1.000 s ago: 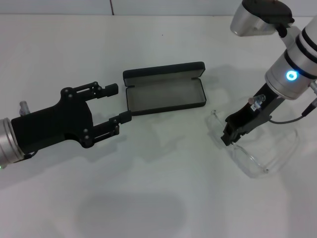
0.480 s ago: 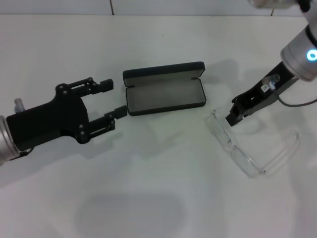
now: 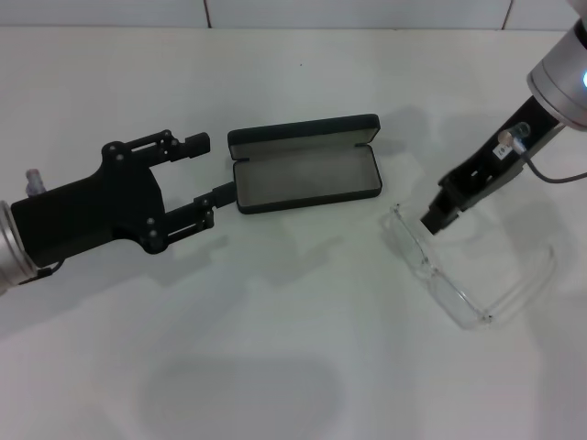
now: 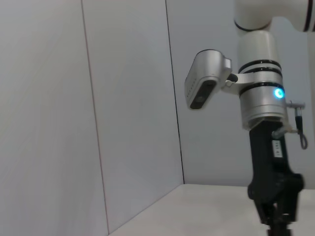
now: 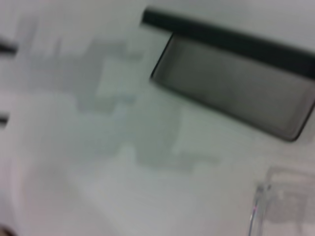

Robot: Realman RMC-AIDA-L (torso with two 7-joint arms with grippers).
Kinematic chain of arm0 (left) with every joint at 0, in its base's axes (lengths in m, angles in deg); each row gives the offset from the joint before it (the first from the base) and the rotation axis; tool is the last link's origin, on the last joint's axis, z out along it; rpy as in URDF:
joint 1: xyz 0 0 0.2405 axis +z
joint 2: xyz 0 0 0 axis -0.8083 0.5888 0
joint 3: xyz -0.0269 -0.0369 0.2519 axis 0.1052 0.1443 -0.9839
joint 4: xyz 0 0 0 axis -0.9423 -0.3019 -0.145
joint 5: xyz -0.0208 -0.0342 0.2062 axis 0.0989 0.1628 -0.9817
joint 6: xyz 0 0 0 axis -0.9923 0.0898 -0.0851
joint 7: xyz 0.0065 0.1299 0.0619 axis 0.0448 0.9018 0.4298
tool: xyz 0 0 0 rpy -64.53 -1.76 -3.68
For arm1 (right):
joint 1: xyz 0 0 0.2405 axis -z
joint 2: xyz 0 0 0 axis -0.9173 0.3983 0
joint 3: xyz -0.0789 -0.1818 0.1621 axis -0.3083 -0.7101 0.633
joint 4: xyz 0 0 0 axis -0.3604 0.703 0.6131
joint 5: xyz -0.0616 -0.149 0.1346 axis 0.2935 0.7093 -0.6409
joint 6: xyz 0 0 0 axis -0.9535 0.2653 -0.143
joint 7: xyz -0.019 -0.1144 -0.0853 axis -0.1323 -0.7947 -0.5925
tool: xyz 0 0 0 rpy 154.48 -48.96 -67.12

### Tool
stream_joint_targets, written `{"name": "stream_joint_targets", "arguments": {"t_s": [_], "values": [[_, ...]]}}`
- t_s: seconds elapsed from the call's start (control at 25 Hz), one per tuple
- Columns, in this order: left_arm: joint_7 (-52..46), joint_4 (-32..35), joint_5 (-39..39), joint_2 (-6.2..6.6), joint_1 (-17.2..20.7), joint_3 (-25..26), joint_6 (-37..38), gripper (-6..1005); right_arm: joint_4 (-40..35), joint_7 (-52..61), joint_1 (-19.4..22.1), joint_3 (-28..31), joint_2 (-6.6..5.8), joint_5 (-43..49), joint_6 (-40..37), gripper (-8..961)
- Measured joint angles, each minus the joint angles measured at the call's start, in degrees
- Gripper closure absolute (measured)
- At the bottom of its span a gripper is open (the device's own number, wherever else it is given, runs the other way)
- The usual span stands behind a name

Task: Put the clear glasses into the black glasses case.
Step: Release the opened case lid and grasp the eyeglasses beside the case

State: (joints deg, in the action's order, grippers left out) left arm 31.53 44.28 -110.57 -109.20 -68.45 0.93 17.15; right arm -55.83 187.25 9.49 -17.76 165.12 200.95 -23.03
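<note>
The black glasses case (image 3: 307,174) lies open at the table's middle, grey lining up and nothing in it. It also shows in the right wrist view (image 5: 236,93). The clear glasses (image 3: 445,280) lie on the table to the right of the case, arms spread toward the right edge; one corner shows in the right wrist view (image 5: 275,206). My right gripper (image 3: 433,220) hovers well above the glasses' end nearest the case and holds nothing. My left gripper (image 3: 213,167) is open at the case's left end, its fingertips high above the table.
The white table (image 3: 303,348) runs back to a tiled wall (image 3: 367,11). The left wrist view shows my right arm (image 4: 263,123) upright in front of grey wall panels.
My right gripper has lifted off the glasses. The glasses stay on the table. My left gripper has shifted slightly by the case's left end.
</note>
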Motion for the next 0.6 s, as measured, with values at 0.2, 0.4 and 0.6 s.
{"name": "stream_joint_targets", "arguments": {"t_s": [0.2, 0.4, 0.6], "values": [[0.0, -0.1, 0.0, 0.03, -0.4, 0.0, -0.2, 390, -0.2, -4.1, -1.7, 0.0, 0.77, 3.8, -1.6, 895], [0.4, -0.2, 0.0, 0.05, 0.0, 0.2, -0.3, 390, -1.1, -9.6, -1.2, 8.1, 0.74, 3.1, -0.9, 848], [0.9, -0.3, 0.0, -0.01, 0.2, 0.7, -0.4, 390, -1.6, -16.6, 1.3, 15.5, 0.52, -5.0, -0.4, 837]]}}
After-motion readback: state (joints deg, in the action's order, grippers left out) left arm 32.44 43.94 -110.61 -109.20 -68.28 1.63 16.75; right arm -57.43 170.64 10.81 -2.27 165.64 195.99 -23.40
